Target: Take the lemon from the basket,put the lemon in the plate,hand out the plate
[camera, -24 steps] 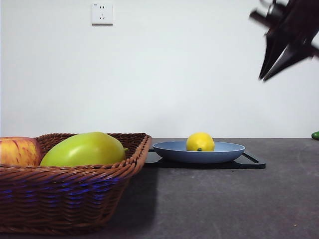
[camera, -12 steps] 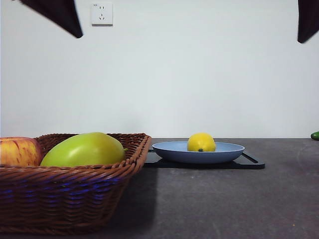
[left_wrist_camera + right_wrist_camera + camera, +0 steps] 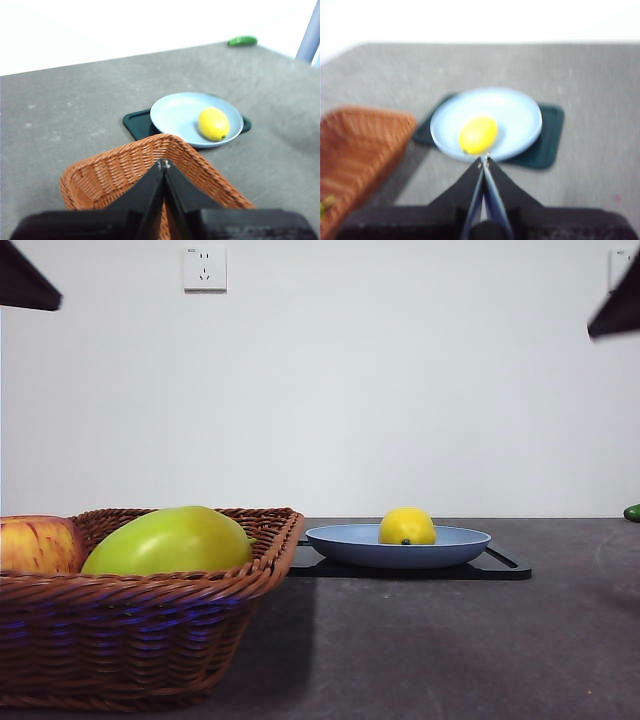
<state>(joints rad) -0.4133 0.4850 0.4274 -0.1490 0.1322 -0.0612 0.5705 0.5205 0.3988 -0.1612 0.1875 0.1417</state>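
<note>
Basket (image 3: pixel 140 610) fills the left of the front view, holding an apple (image 3: pixel 35 545) and a large green fruit (image 3: pixel 167 540); the left wrist view shows only its woven rim. Right of it, the lemon (image 3: pixel 407 526) lies in the blue plate (image 3: pixel 345 543), which sits on a black tray (image 3: pixel 505 565) on the bench (image 3: pixel 450 650). Left end effector (image 3: pixel 163 165) and right end effector (image 3: pixel 484 160), both raised, have jaws pressed together, visible from the wrists and at the front view's upper corners. A small green object (image 3: pixel 242 41) lies far off.

Front cam sits low at desk (image 3: pixel 450 640) height looking level across, while both wrist cams look down from high behind each claw, all sharing the plate (image 3: pixel 400 545) and basket (image 3: pixel 130 630).
</note>
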